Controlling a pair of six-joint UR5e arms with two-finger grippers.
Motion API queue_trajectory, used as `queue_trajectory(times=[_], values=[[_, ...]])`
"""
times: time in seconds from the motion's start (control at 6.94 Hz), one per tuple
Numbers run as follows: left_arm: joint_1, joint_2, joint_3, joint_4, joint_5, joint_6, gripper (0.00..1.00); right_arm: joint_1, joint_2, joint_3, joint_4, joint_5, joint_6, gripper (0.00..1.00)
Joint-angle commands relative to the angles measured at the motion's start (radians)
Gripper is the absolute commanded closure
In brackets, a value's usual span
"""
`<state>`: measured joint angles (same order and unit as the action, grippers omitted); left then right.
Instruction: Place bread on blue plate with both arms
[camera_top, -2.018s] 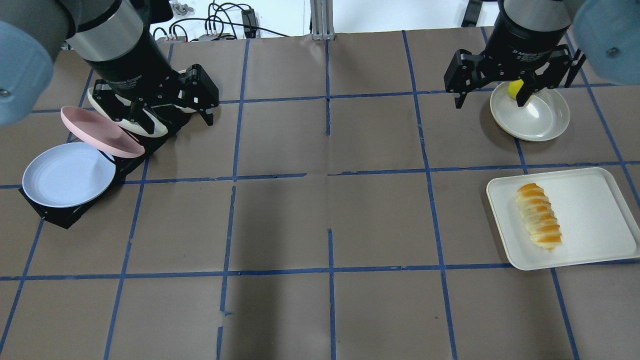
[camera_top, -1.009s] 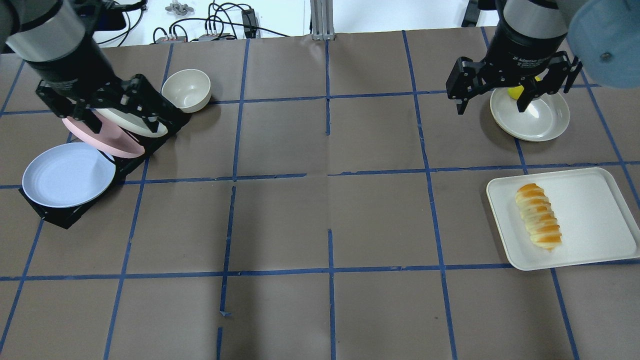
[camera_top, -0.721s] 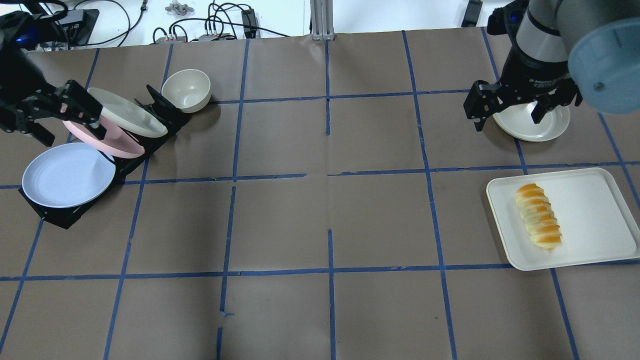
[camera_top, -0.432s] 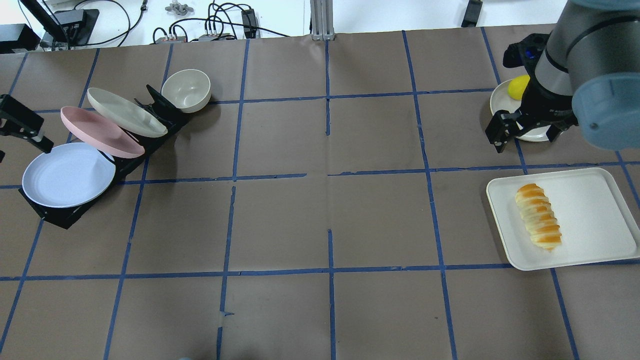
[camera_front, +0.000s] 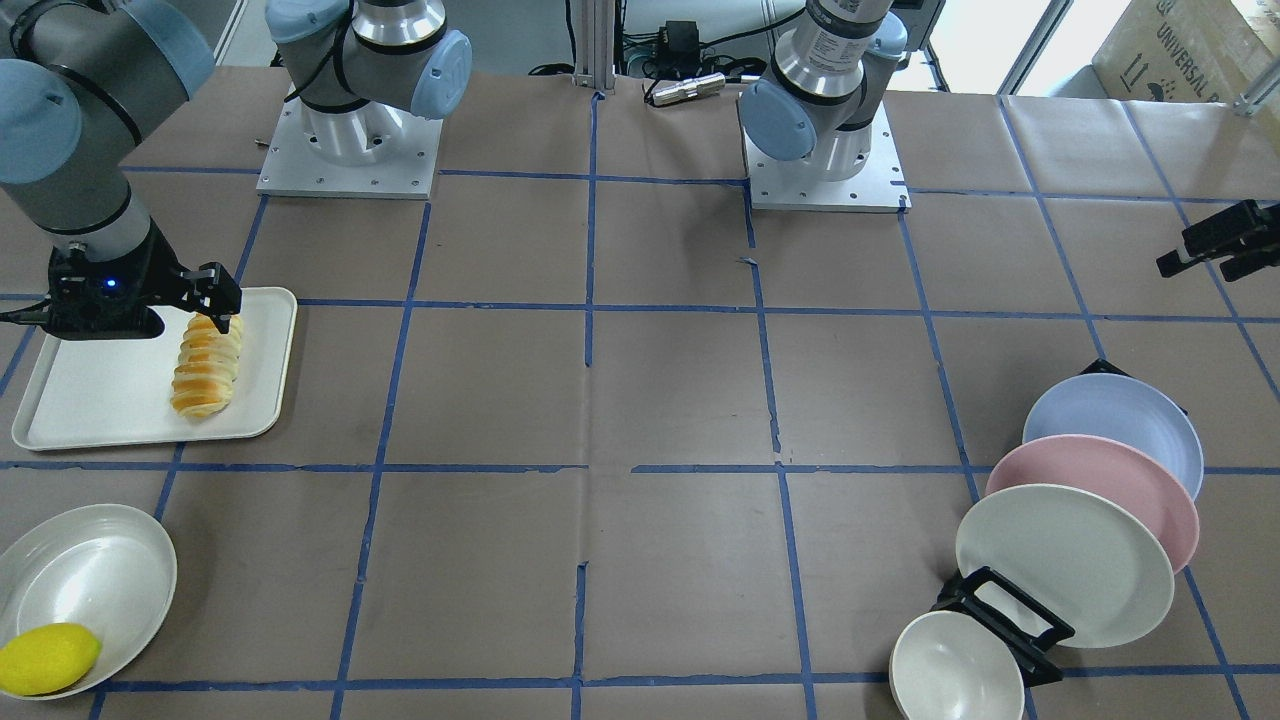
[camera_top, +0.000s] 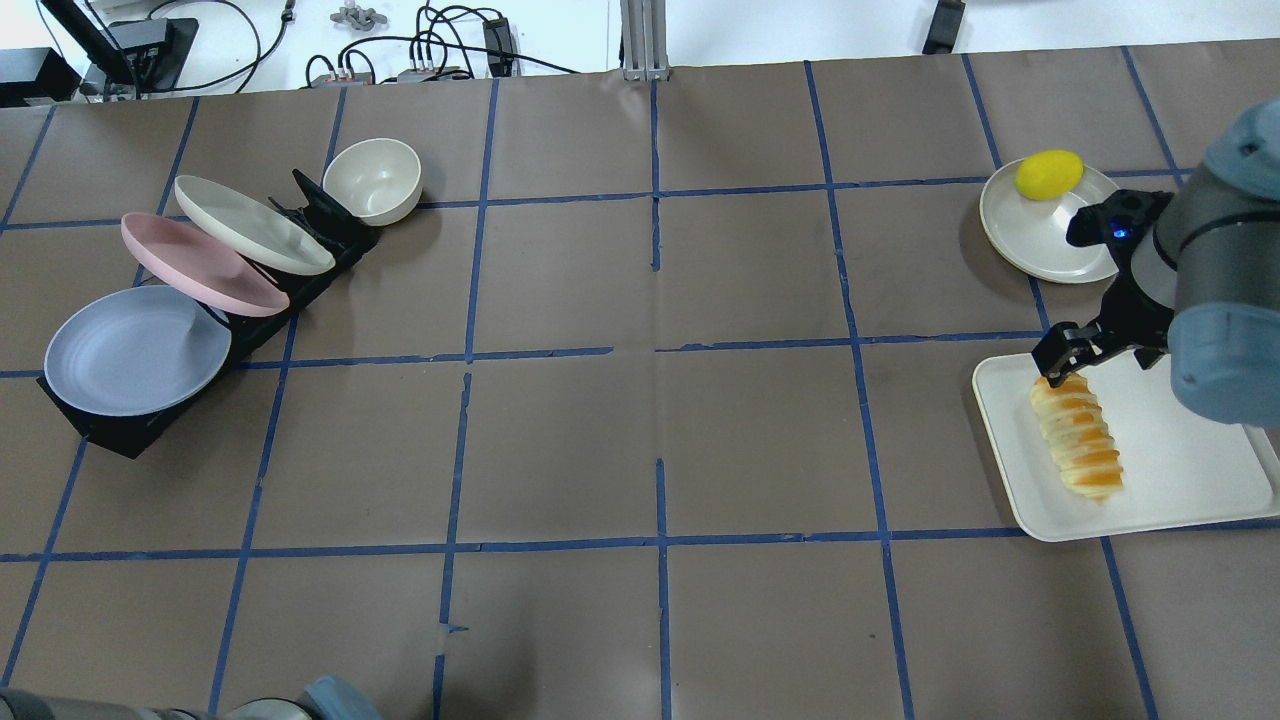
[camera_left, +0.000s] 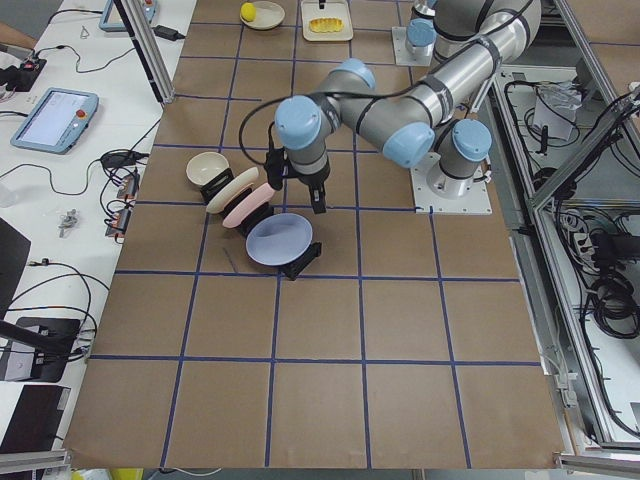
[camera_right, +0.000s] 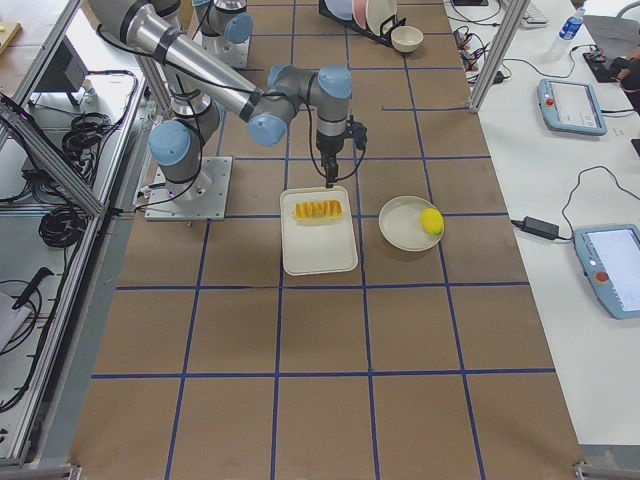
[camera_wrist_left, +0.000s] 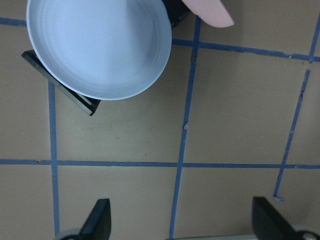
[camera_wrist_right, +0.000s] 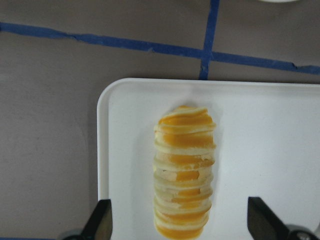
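Reaching step: right end effector (camera_wrist_right: 180, 222) hangs released over the bread (camera_wrist_right: 184, 170), left end effector (camera_wrist_left: 181, 220) released near the blue plate (camera_wrist_left: 100, 47); next probably lower and clench.

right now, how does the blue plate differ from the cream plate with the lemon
The blue plate leans tilted in the black rack; the cream plate lies flat. The blue plate is empty; the cream plate holds a lemon. Both are round and shallow.

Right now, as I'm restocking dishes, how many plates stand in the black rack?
3: the blue plate at one end, the pink plate in the middle, the cream plate nearest the bowl. None appears hidden.
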<state>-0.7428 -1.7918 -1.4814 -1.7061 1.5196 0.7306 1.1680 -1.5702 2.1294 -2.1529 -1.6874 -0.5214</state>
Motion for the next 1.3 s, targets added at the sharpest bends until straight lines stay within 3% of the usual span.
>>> queue_trajectory(times=[0.0,0.29,0.43,0.72,0.86,1.15], values=[[0.036,-0.258,0.187,0.036,-0.001,0.047,0.0,-0.044,0.06,0.053,-0.123,0.022,-0.05,0.08],[-0.005,-0.441,0.32,0.036,-0.004,0.056,0.01,-0.094,0.117,0.082,-0.221,0.076,-0.092,0.09],[-0.048,-0.467,0.354,0.048,-0.006,0.052,0.02,-0.117,0.163,0.083,-0.26,0.081,-0.118,0.09],[-0.081,-0.532,0.378,0.06,-0.123,0.046,0.02,-0.128,0.185,0.092,-0.283,0.126,-0.131,0.11],[-0.081,-0.556,0.379,0.062,-0.115,0.05,0.02,-0.128,0.185,0.105,-0.283,0.147,-0.131,0.12],[-0.081,-0.577,0.379,0.06,-0.058,0.049,0.13,-0.128,0.174,0.115,-0.269,0.164,-0.134,0.12]])
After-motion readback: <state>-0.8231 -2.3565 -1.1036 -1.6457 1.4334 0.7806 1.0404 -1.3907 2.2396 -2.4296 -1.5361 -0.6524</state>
